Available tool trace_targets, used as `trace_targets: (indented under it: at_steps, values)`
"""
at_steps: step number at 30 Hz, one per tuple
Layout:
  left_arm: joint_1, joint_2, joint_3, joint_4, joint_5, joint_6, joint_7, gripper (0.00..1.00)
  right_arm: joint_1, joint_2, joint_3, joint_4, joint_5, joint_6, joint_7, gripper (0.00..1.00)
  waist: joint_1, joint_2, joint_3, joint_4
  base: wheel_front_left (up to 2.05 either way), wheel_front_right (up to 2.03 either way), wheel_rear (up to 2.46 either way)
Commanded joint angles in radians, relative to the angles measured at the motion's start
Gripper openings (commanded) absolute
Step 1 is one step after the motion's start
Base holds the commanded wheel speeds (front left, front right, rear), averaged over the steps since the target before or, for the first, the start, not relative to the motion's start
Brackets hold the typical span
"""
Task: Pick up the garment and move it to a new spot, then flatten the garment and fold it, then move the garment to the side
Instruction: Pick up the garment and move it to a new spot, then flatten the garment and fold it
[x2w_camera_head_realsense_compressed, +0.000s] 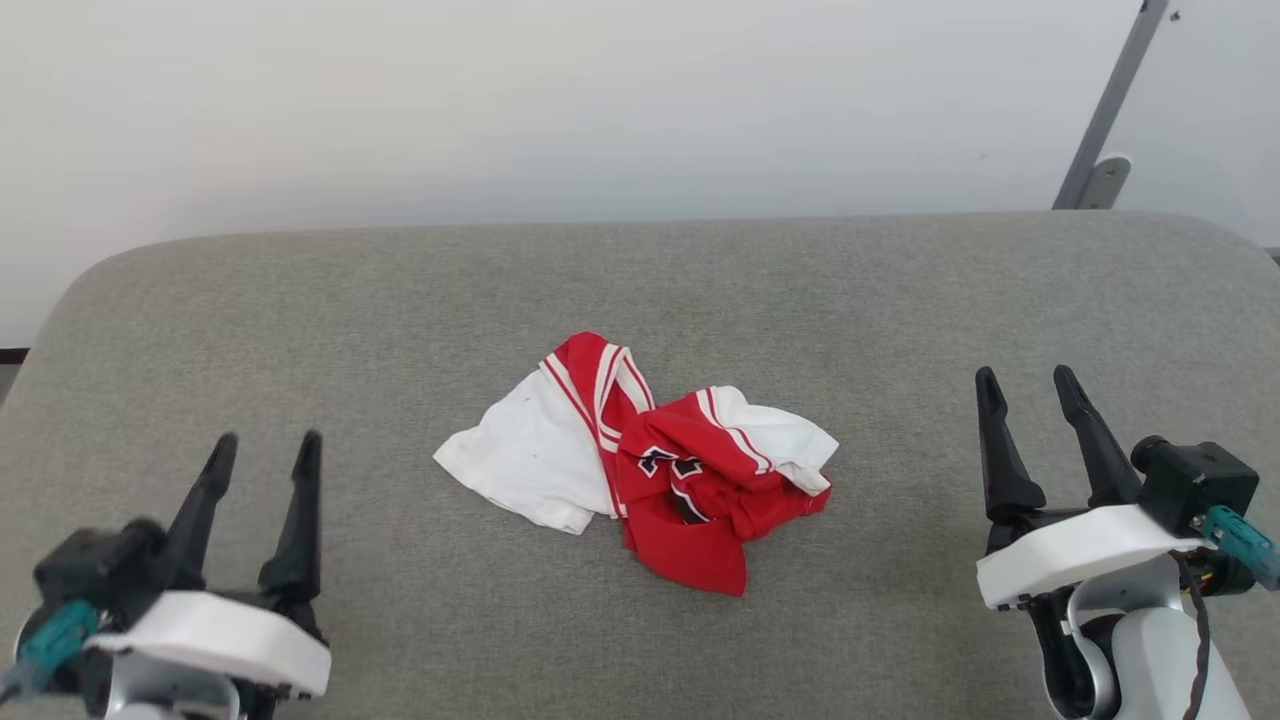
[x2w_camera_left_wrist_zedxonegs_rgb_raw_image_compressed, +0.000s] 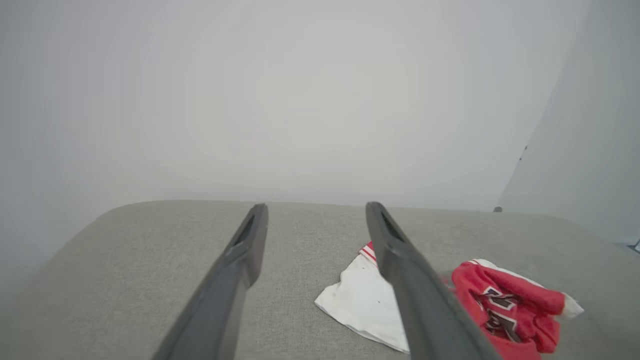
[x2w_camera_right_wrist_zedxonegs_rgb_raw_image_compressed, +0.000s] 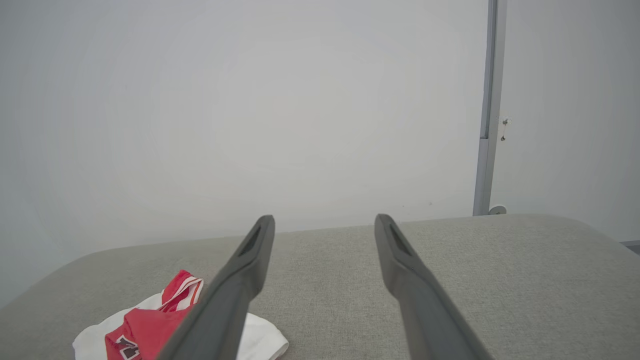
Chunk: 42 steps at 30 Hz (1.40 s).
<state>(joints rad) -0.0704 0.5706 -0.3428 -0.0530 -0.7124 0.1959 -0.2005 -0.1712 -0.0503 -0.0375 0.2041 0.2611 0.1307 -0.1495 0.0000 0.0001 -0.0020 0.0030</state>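
While no step of the task looks begun, the left end effector (x2w_camera_head_realsense_compressed: 270, 442), two long dark fingers on a white wrist block, hovers low at the left over the grey fabric-covered desk (x2w_camera_head_realsense_compressed: 400, 290). Its fingers are spread apart and grip nothing. At the middle of the desk lies the thin bright-red sports jersey (x2w_camera_head_realsense_compressed: 690, 470) with white sleeves and striped trim. It is crumpled in a heap with part of its black-and-white number print showing, well apart from both arms. At the right, the right end effector (x2w_camera_head_realsense_compressed: 1026, 378) is likewise parted and empty. I judge that lifting, moving, flattening, folding and setting aside all remain.
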Motion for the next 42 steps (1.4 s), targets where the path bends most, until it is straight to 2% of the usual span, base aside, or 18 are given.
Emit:
trace_targets:
  at_steps: [1,6,10,17,25,35,42]
  values:
    - [0.033,-0.005,0.015,-0.006,0.008,0.011,-0.019,1.0,0.011,0.0,-0.001,-0.005,-0.004,0.0,0.003,1.0,0.0,-0.0001,-0.003,0.007,0.0,0.0,0.0]
    - [0.095,-0.026,0.049,-0.01,0.016,0.021,-0.051,1.0,0.022,0.0,0.0,-0.011,-0.001,0.0,0.005,1.0,0.0,-0.0001,-0.008,0.025,0.0,0.0,0.0]
    - [0.135,-0.061,0.094,0.006,0.032,0.001,-0.064,1.0,0.032,-0.001,-0.002,-0.012,0.002,0.0,0.003,1.0,0.0,-0.0001,-0.01,0.036,0.0,0.0,0.0]
    - [0.19,-0.153,0.193,0.016,0.107,-0.057,-0.066,1.0,0.041,-0.001,-0.003,-0.011,0.002,0.0,-0.003,1.0,0.0,-0.0001,-0.015,0.045,0.0,0.0,0.0]
    - [0.241,-0.267,0.301,0.042,0.197,-0.145,-0.066,1.0,0.058,-0.001,-0.008,-0.009,-0.008,0.0,-0.012,1.0,0.0,-0.0001,-0.02,0.048,0.0,0.0,0.0]
    - [0.237,-0.336,0.37,0.078,0.27,-0.227,-0.066,1.0,0.078,-0.001,-0.016,0.003,-0.013,0.0,-0.026,1.0,0.0,-0.0001,-0.02,0.047,0.0,0.0,0.0]
    - [0.22,-0.372,0.402,0.09,0.305,-0.268,-0.066,1.0,0.094,0.0,-0.016,0.012,0.0,0.0,-0.031,1.0,0.0,-0.0001,-0.016,0.046,0.0,0.0,0.0]
